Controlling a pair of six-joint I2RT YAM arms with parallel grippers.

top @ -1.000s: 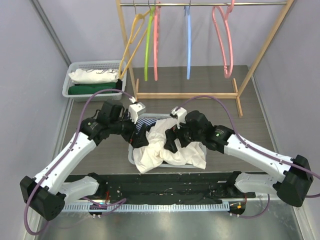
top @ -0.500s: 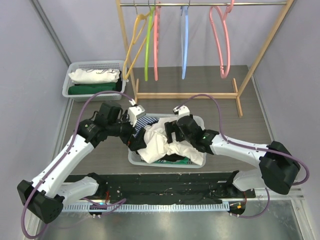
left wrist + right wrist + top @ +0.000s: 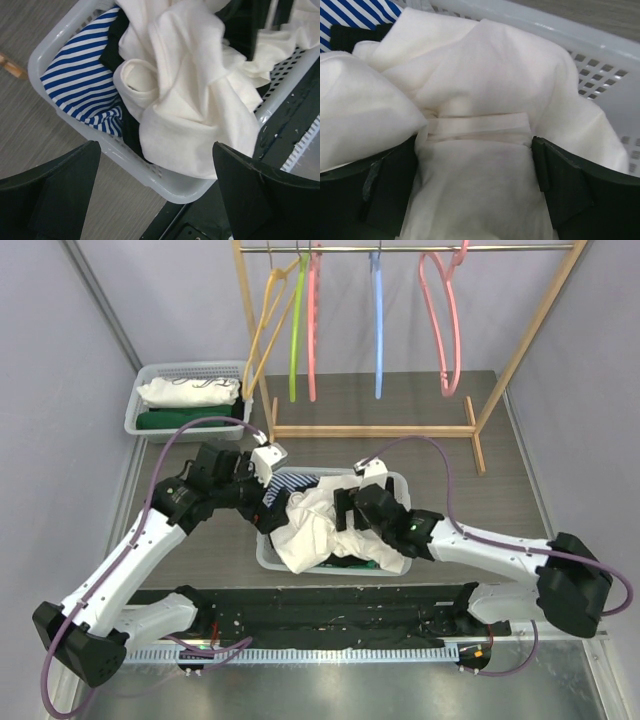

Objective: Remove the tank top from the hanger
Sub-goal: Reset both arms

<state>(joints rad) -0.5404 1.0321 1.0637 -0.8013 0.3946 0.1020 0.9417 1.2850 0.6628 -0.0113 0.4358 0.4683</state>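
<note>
I have both arms bent in over the white laundry basket (image 3: 402,481) in the middle of the overhead view. The tank top (image 3: 312,532) – white, crumpled, off any hanger – lies heaped in that basket, and its lower fold spills over the near rim toward the bottom of the frame.

The left gripper (image 3: 272,508) hangs over the basket's left end. On its wrist camera the left gripper's (image 3: 155,146) jaws stand wide apart with nothing between them; below them I see the tank top (image 3: 190,100) bunched in the centre, a blue-and-white striped garment (image 3: 80,85) at the left inside the basket's wall (image 3: 37,56), and a strip of black cloth (image 3: 111,50) between the two.

The right gripper (image 3: 346,524) sits low on the heap, just right of centre. Its own view shows the right gripper (image 3: 475,145) spread wide as well, the two fingers (image 3: 559,186) straddling a hemmed band of the tank top (image 3: 485,90) – cloth lies between them and up against both, but they are not closed on it. The perforated basket wall (image 3: 600,65) runs along the upper right.

At the top of the overhead view the wooden rack (image 3: 372,430) carries bare hangers: yellow (image 3: 262,330), green (image 3: 295,340), pink (image 3: 312,330), blue (image 3: 377,330) and another pink (image 3: 445,330). A second basket (image 3: 150,426) with folded white and green clothes sits at the upper left.
</note>
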